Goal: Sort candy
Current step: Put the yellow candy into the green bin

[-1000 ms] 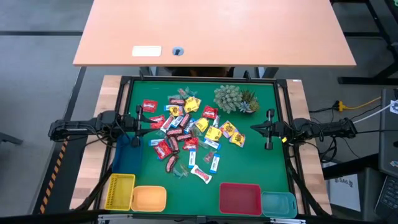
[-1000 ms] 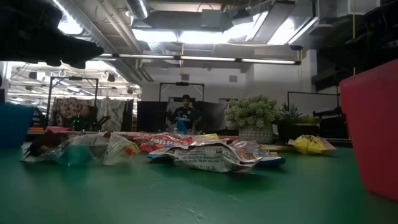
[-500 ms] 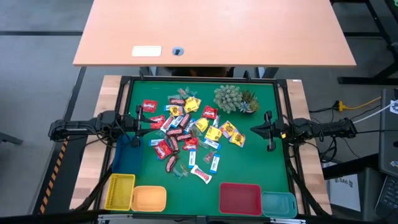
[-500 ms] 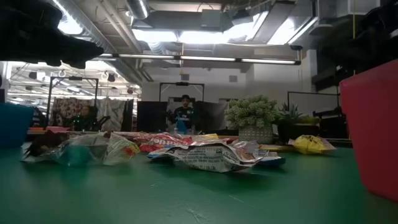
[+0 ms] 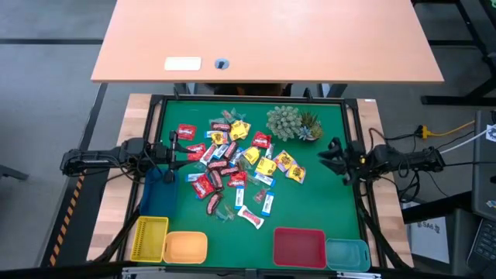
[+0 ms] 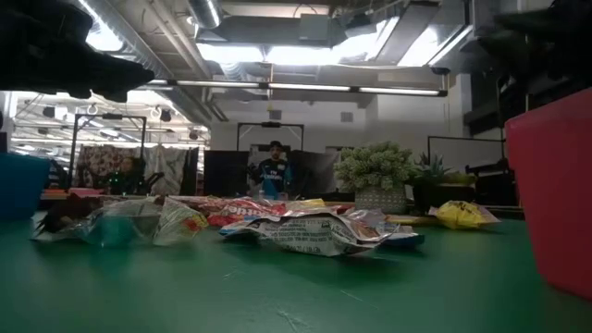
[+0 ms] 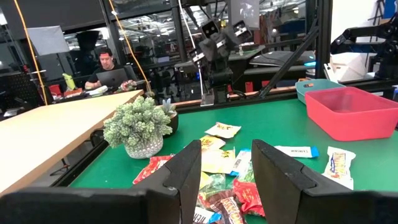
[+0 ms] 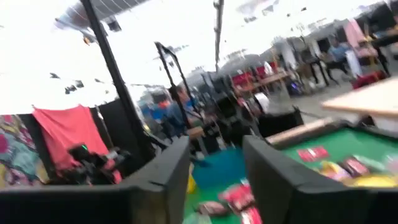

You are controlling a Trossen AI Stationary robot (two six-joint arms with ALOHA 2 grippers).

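Note:
The candy (image 5: 232,167) lies in a loose pile of red, yellow, blue-and-white and dark wrappers in the middle of the green mat (image 5: 325,209). The low view shows it as crumpled wrappers (image 6: 314,229). My left gripper (image 5: 172,151) hovers level at the mat's left edge, open, and the pile (image 7: 224,199) lies ahead of it below its fingers. My right gripper (image 5: 325,159) hangs at the mat's right edge, open, tipped a little upward, with nothing between its fingers (image 8: 168,180). Neither touches any candy.
A spiky green plant in a pot (image 5: 291,122) stands at the far side of the pile. Along the near edge sit a yellow tray (image 5: 149,236), an orange one (image 5: 186,248), a red one (image 5: 300,248) and a teal one (image 5: 347,254). A blue tray (image 5: 159,198) lies at the left.
My right gripper has rolled about its own long line and tipped its fingers upward, staying at the mat's right edge. The candy and my left gripper have kept still.

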